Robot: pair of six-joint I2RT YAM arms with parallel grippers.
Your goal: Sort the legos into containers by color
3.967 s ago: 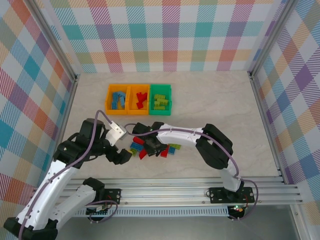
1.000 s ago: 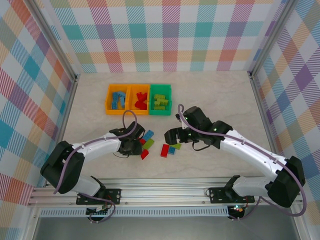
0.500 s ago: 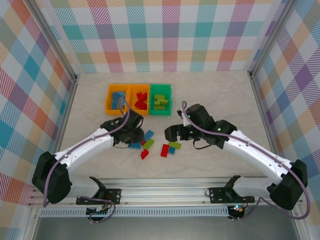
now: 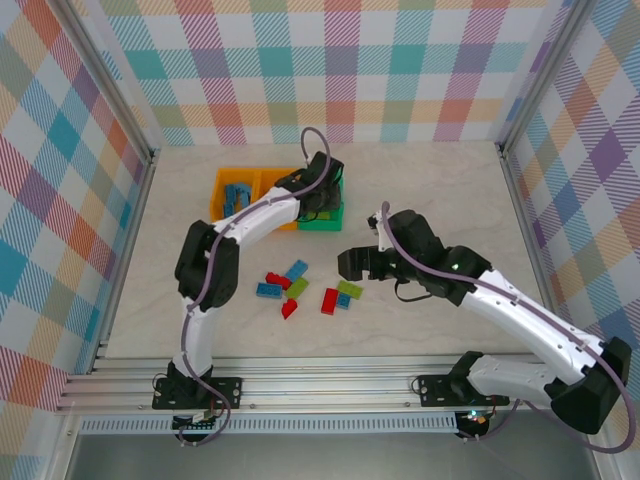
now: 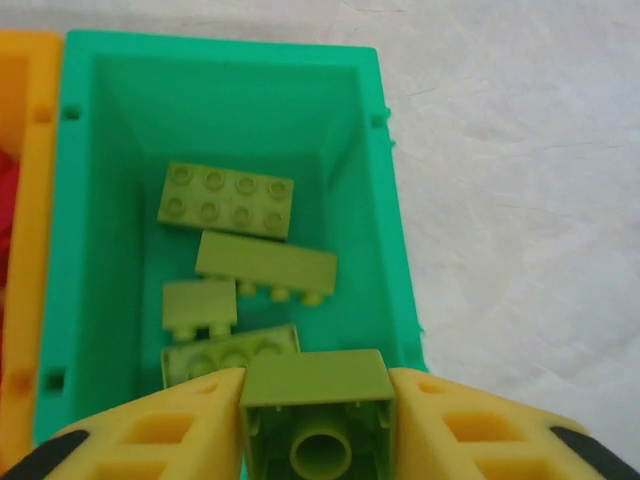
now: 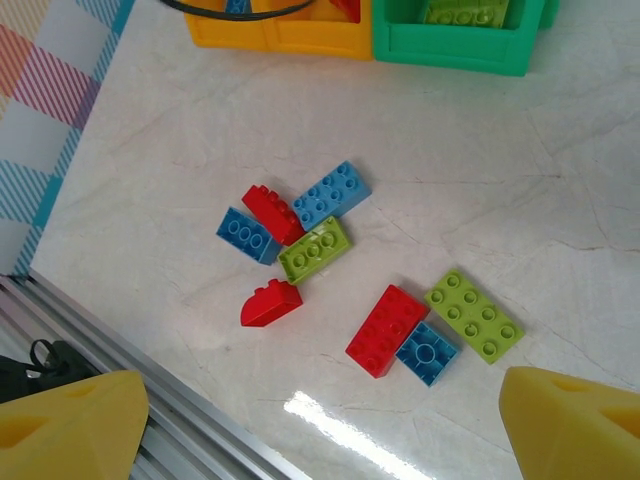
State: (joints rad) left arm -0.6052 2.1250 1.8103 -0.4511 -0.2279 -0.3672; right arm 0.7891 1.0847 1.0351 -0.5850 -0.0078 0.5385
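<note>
While left pincer (image 5: 315,400) clamps a blocky lime brick (image 5: 316,382), glossy green bin (image 5: 387,200) below, right pincer (image 6: 320,420) agape.

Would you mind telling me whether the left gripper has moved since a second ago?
Yes. The left gripper went from the loose bricks to the far side and is now over the green bin, gripping a lime brick.

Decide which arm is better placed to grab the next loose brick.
Right. The right gripper, open, hovers by the loose bricks; the left gripper is over the green bin, gripping a lime brick.
</note>
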